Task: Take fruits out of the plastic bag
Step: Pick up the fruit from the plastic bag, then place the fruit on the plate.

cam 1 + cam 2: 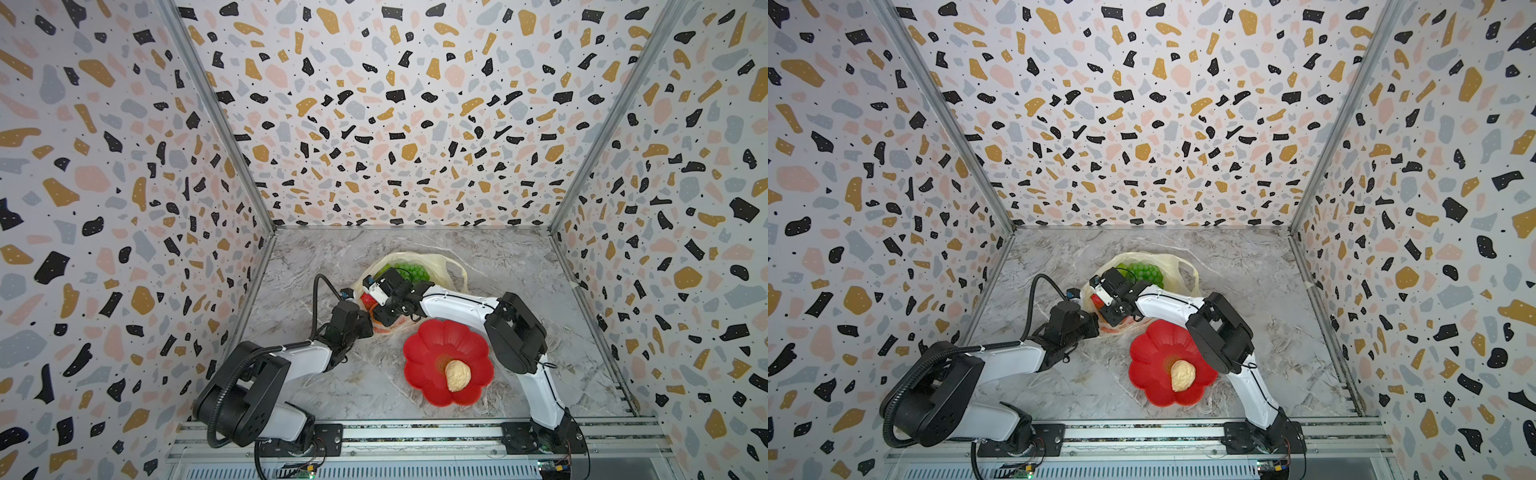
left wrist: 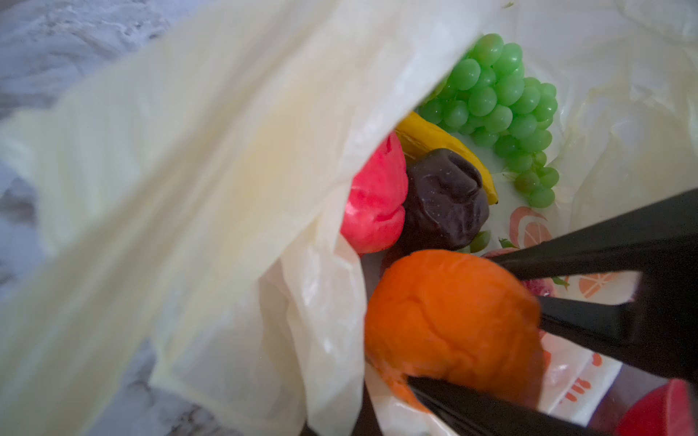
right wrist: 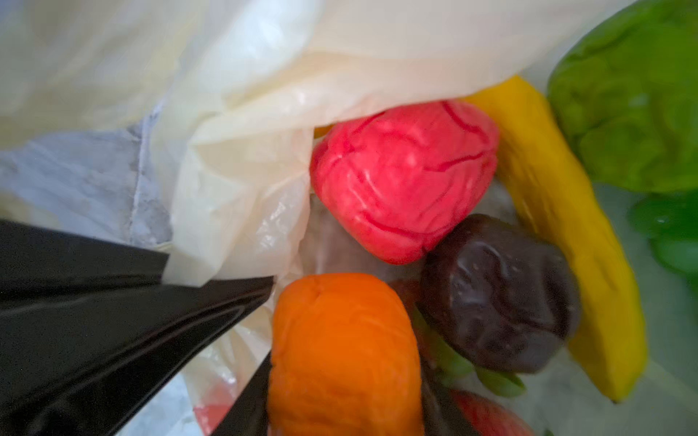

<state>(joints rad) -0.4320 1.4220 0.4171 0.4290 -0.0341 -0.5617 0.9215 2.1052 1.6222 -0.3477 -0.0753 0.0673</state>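
Observation:
The plastic bag [image 1: 432,259] lies open mid-table. My left gripper [image 2: 359,428] is shut on its near rim [image 3: 226,211] and holds the mouth up. My right gripper [image 3: 343,377] reaches inside, with its fingers [image 2: 604,249] pressed on both sides of the orange [image 2: 449,321]. Around the orange lie the bumpy red fruit [image 3: 400,181], the dark brown one [image 3: 498,294], the banana [image 3: 566,211], the green one [image 3: 634,105], a strawberry [image 3: 487,415] and the grape bunch [image 2: 498,109]. The cream knobbly fruit [image 1: 457,375] sits in the red dish.
The red flower-shaped dish [image 1: 419,353] stands just in front of the bag, under the right forearm [image 1: 457,305]. Patterned walls close off the left, back and right. A metal rail [image 1: 415,432] with both arm bases runs along the front edge.

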